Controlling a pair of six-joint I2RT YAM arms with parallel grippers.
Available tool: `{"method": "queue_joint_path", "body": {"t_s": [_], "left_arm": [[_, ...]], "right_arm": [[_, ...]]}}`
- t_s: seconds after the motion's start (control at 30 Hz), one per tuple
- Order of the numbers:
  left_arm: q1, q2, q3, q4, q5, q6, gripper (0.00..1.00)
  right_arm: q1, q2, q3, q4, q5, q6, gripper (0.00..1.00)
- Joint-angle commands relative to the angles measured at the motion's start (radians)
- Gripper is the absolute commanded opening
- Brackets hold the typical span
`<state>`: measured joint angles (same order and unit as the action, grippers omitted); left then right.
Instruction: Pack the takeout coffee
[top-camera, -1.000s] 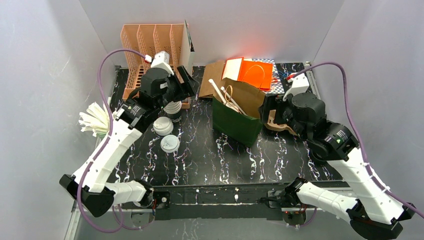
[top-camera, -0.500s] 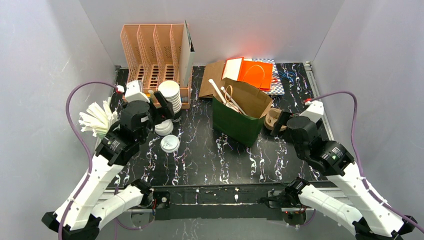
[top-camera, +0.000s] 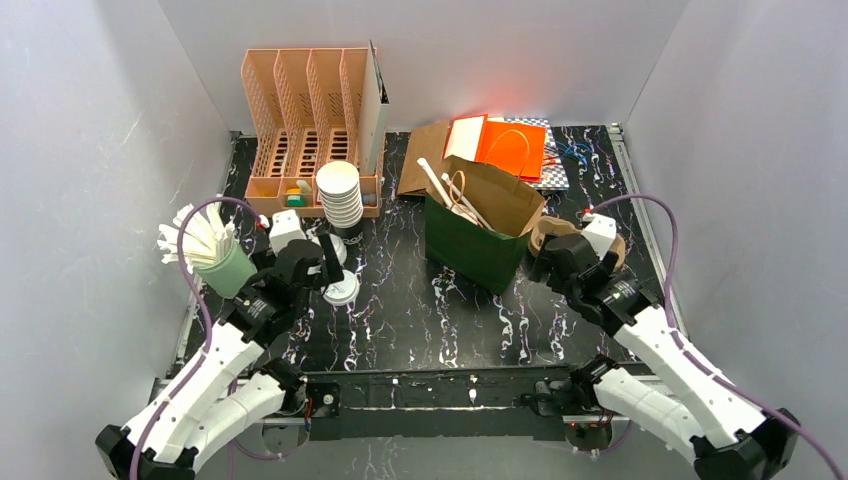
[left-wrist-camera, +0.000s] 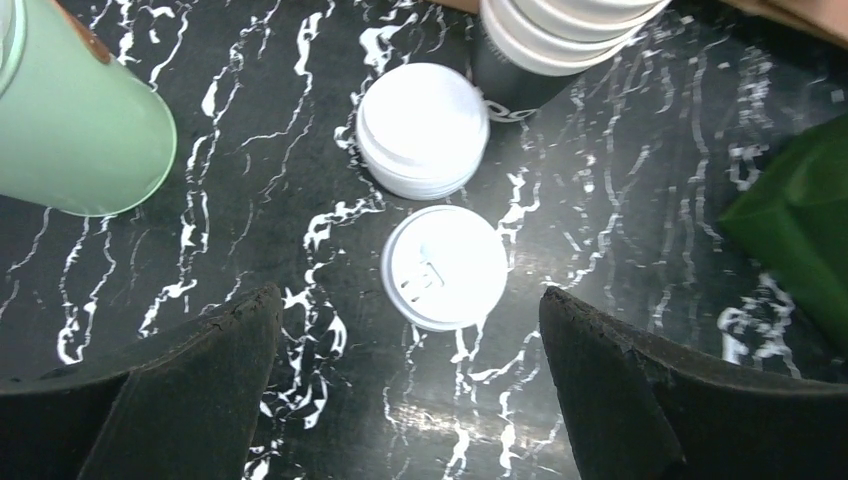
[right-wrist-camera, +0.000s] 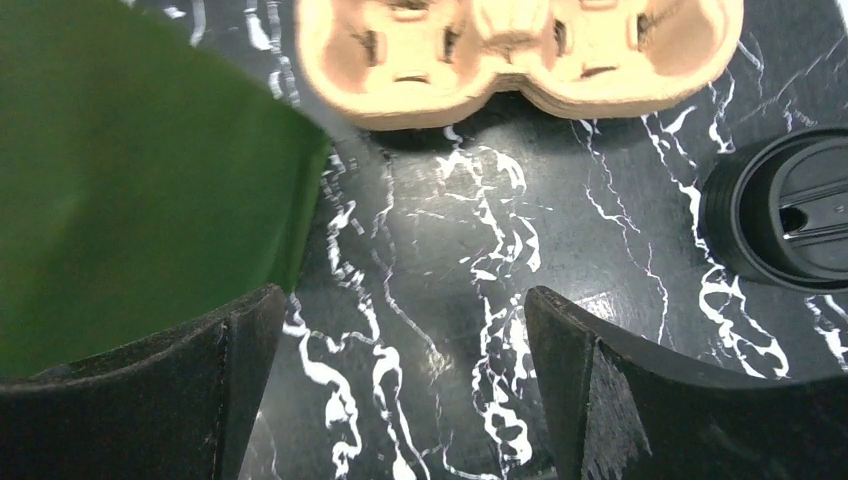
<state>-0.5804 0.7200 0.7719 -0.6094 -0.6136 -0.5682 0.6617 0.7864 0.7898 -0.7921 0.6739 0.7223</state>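
Zero packing shows: the lidded cup (left-wrist-camera: 445, 267) stands on the surface (left-wrist-camera: 620, 180) right of the green bag (top-camera: 470, 250), near the right end effector, which is spread wide and empty. The left end effector, left of the bag, gapes empty too. Grasping and bagging remain.

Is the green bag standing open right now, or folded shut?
Open. The green bag stands upright, its mouth spread wide showing the brown inside, with white sticks poking out.

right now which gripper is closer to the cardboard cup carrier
Right. The right gripper sits beside the cardboard cup carrier; the left gripper is far off, over a white lid.
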Motion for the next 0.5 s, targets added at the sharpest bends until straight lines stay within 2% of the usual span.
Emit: {"method": "queue_joint_path", "body": {"t_s": [0.0, 0.1, 0.17, 0.23, 0.3, 0.4, 0.47], "left_arm": [[0.007, 0.061, -0.037, 0.041, -0.111, 0.028, 0.98], [0.055, 0.110, -0.051, 0.104, -0.126, 0.061, 0.98], [0.155, 0.125, -0.080, 0.189, -0.053, 0.100, 0.98], [0.304, 0.156, -0.103, 0.278, 0.102, 0.123, 0.98], [0.408, 0.206, -0.111, 0.372, 0.161, 0.162, 0.98], [0.423, 0.271, -0.117, 0.490, 0.094, 0.250, 0.98], [0.423, 0.310, -0.135, 0.563, 0.053, 0.286, 0.98]], "right_arm": [[-0.269, 0.029, -0.101, 0.243, -0.246, -0.074, 0.98], [-0.527, 0.092, -0.146, 0.421, -0.445, -0.185, 0.98], [-0.613, 0.156, -0.170, 0.550, -0.485, -0.256, 0.98], [-0.622, 0.221, -0.191, 0.673, -0.466, -0.321, 0.98], [-0.622, 0.278, -0.220, 0.793, -0.435, -0.350, 0.98], [-0.622, 0.345, -0.284, 1.004, -0.411, -0.405, 0.98], [-0.622, 0.383, -0.329, 1.192, -0.458, -0.483, 0.98]]}}
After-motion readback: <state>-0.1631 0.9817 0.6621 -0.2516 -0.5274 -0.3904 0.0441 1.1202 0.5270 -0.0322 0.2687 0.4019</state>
